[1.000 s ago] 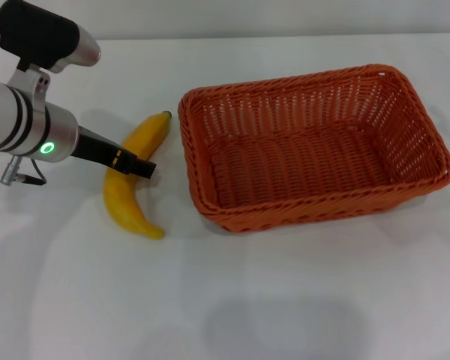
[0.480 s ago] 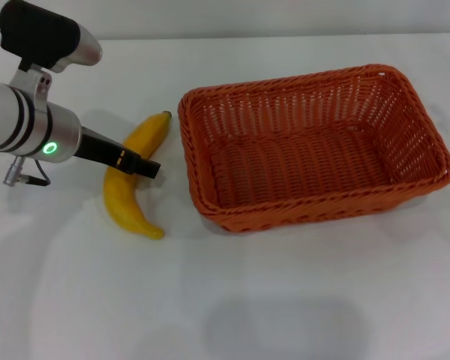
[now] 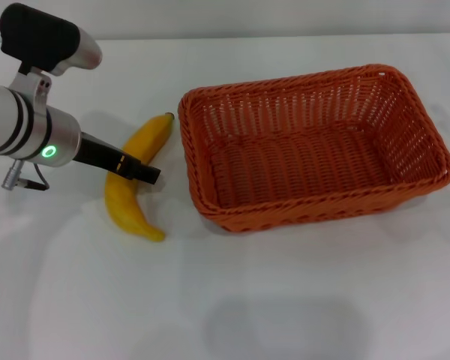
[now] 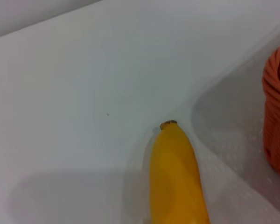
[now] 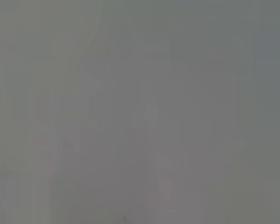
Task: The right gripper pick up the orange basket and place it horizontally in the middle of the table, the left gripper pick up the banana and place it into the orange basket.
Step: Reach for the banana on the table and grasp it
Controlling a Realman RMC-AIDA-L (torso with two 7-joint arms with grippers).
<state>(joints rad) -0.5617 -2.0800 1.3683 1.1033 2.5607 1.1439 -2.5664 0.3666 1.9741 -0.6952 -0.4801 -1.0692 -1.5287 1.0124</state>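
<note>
The orange basket (image 3: 315,146) lies lengthwise on the white table (image 3: 285,300), right of centre, and holds nothing. The yellow banana (image 3: 132,180) rests on the table just left of the basket, its stem tip pointing to the far side. My left gripper (image 3: 144,174) reaches in from the left with its black claw across the banana's middle. The left wrist view looks along the banana (image 4: 177,177) to its tip, with the basket's rim (image 4: 276,116) beside it. The right gripper is out of view, and the right wrist view shows only plain grey.
The left arm's silver body with its green light (image 3: 30,131) hangs over the table's left side. White tabletop stretches across the near side in front of the basket and banana.
The left gripper's claw has crept slightly towards the near side over the banana. The banana has shifted very slightly towards the near side; the basket has not moved.
</note>
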